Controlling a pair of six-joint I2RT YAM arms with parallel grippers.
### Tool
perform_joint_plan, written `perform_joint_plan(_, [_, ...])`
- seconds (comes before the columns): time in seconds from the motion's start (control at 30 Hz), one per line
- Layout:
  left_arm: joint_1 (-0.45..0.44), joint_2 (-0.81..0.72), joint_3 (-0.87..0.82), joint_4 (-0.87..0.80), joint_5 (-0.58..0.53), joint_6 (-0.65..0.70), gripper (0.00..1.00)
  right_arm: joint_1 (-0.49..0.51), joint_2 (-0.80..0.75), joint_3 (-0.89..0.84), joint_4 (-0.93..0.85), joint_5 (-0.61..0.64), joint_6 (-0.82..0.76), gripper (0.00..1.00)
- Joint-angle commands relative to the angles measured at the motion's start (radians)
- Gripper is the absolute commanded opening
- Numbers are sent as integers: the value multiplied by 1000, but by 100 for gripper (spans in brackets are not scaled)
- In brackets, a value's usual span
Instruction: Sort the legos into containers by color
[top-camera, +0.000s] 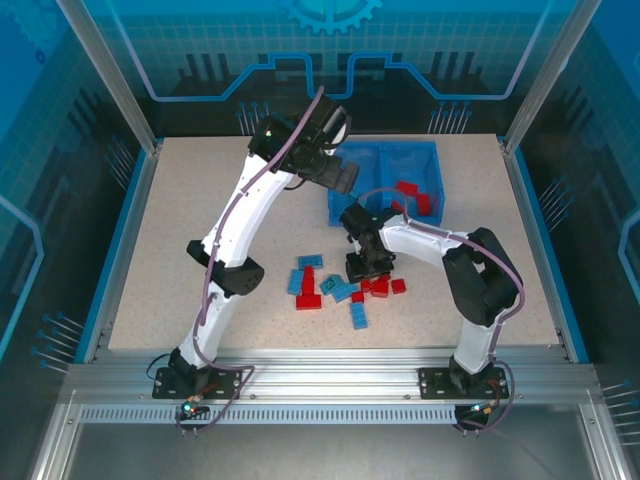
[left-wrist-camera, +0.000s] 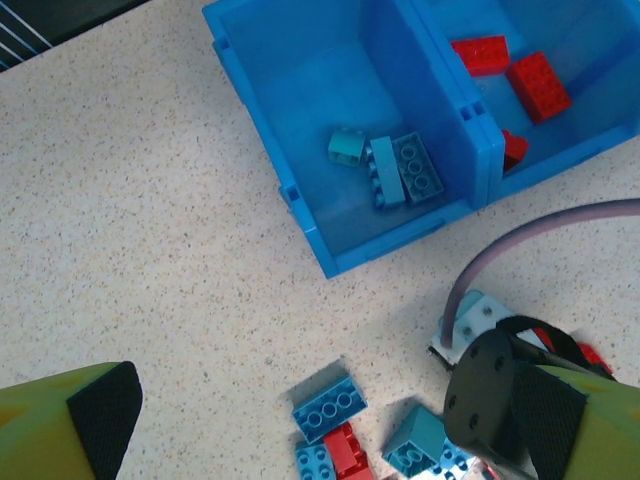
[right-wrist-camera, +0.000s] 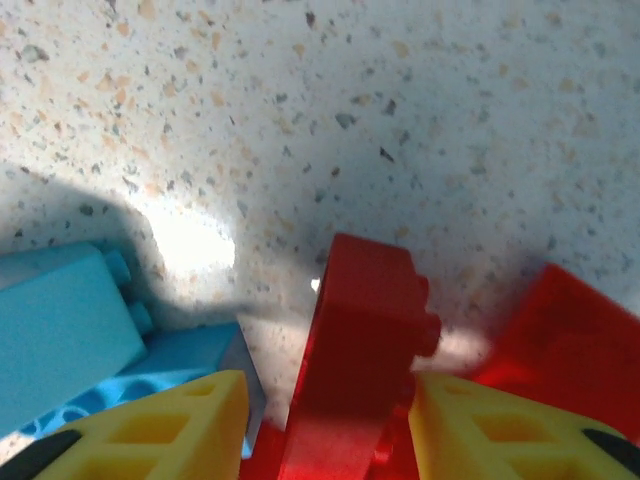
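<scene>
Blue plastic bin (top-camera: 405, 160) at the far side of the speckled table (top-camera: 200, 200). A loose pile (top-camera: 325, 290) of red and light-blue bricks lies nearer the arm bases, apart from the bin. Top view: left gripper (top-camera: 343, 180) hangs by the bin's left end, and right gripper (top-camera: 368, 268) is down at the pile's right edge among red pieces. Red bricks (top-camera: 412, 195) lie in the right compartment. Jaws unreadable from here. Left wrist view: three light-blue bricks (left-wrist-camera: 388, 168) in the left compartment (left-wrist-camera: 300, 80), red ones in the right compartment (left-wrist-camera: 590, 40), colours unmixed. These blue bricks are hard to make out from above. Left gripper (left-wrist-camera: 325, 405) spread wide, nothing between its fingers (left-wrist-camera: 100, 410). Right wrist view: a red brick (right-wrist-camera: 365, 350) stands on edge between the yellow fingers (right-wrist-camera: 180, 430), jaws narrow around it. One finger touches it and a sliver of table shows at the other, so I cannot tell if it is clamped. A light-blue brick (right-wrist-camera: 60, 320) lies just beside. This view gives the fit of fingers to brick, too fine for the top view. Judgement: the step in hand is picking this red brick. Close squarely on its flat faces, since a brick on edge may pivot. Lift straight up clear of its neighbours, then carry it to the right compartment, minding the left arm at the bin.
</scene>
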Motion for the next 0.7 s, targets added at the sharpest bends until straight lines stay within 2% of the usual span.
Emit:
perform_joint_plan(0.0, [0, -79, -51, -138, 7, -12, 99, 12, 41, 22, 6, 15, 6, 45])
perform_joint_plan(0.17, [0, -148, -124, -138, 12, -7, 99, 14, 73, 49, -5, 28, -4, 31])
perform_joint_plan(0.37, [0, -174, -120, -149, 32, -8, 99, 8, -4, 82, -42, 28, -27, 14])
perform_joint_plan(0.5, [-1, -196, -178, -138, 34, 2, 99, -25, -128, 103, -80, 57, -37, 13])
perform_joint_plan(0.67, [0, -219, -209, -132, 58, 3, 99, -151, -253, 177, -122, 137, -98, 15])
